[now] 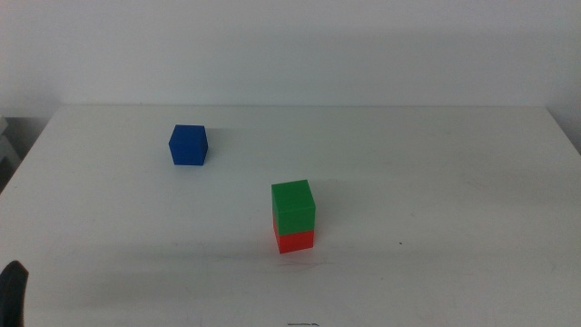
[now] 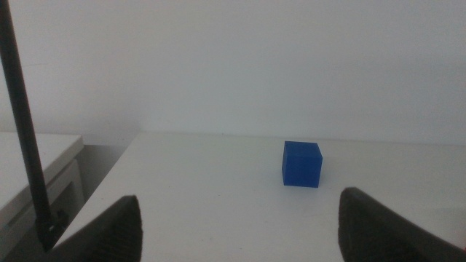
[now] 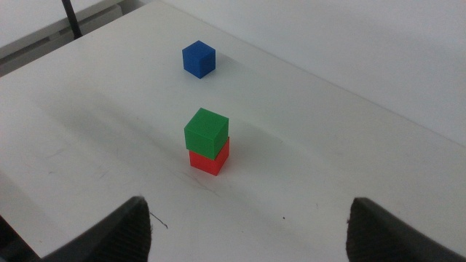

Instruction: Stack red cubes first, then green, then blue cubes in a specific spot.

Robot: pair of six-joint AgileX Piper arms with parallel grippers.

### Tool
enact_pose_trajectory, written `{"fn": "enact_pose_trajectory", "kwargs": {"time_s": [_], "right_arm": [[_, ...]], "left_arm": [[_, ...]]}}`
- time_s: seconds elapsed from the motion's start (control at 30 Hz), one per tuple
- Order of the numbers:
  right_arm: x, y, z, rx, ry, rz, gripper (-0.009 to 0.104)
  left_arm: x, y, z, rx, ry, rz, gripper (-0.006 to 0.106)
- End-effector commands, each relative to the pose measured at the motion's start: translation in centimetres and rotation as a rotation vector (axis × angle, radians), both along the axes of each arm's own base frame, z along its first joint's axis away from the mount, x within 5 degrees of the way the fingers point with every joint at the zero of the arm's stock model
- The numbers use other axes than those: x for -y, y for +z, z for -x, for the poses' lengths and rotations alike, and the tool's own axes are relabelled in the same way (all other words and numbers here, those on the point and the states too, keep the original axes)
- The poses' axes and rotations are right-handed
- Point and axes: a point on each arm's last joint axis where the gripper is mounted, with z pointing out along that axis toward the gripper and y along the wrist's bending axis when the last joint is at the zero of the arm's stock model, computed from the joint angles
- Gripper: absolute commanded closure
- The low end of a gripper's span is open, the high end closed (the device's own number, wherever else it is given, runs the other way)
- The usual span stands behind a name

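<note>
Green cube (image 1: 292, 203) atop red cube (image 1: 295, 239) — blue cube (image 1: 188, 145) apart

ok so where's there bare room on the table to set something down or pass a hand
Bare white table runs right of the green cube stacked on the red cube, and also in front of that stack. The tightest stretch is between the stack and the blue cube. Both grippers, left and right, are open, pulled back.
</note>
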Motion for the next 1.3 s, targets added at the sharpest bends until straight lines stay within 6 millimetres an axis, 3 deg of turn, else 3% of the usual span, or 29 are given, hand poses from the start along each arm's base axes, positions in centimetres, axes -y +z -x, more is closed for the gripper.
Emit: {"fn": "enact_pose_trajectory", "kwargs": {"time_s": [0.0,0.13,0.3,0.43,0.57,1.0,1.13,1.27], "right_arm": [[0.0,1.1,-0.2,0.085,0.001,-0.033,0.006],[0.0,1.1,-0.3,0.09,-0.003,-0.027,0.006],[0.0,1.1,-0.3,0.089,-0.002,-0.028,0.006],[0.0,1.1,-0.3,0.091,-0.003,-0.027,0.006],[0.0,1.1,-0.3,0.09,-0.003,-0.027,0.006],[0.0,1.1,-0.3,0.09,-0.003,-0.028,0.006],[0.0,1.1,-0.3,0.09,-0.003,-0.028,0.006],[0.0,1.1,-0.3,0.09,-0.003,-0.028,0.006]], "left_arm": [[0.0,0.9,0.2,0.096,0.001,0.016,0.011],[0.0,3.7,-1.3,-0.052,0.003,0.042,0.011],[0.1,8.6,-5.5,-0.369,-0.019,0.042,0.011],[0.2,10.5,-8.9,-0.627,-0.032,0.043,0.011],[0.2,11.1,-12.0,-0.778,-0.038,0.048,0.011],[-0.2,11.7,-20.0,-0.848,-0.032,0.027,0.011],[-0.2,12.9,-23.9,-0.877,-0.044,-0.023,0.011],[1.3,13.2,-28.1,-0.909,-0.101,-0.066,0.011]]}}
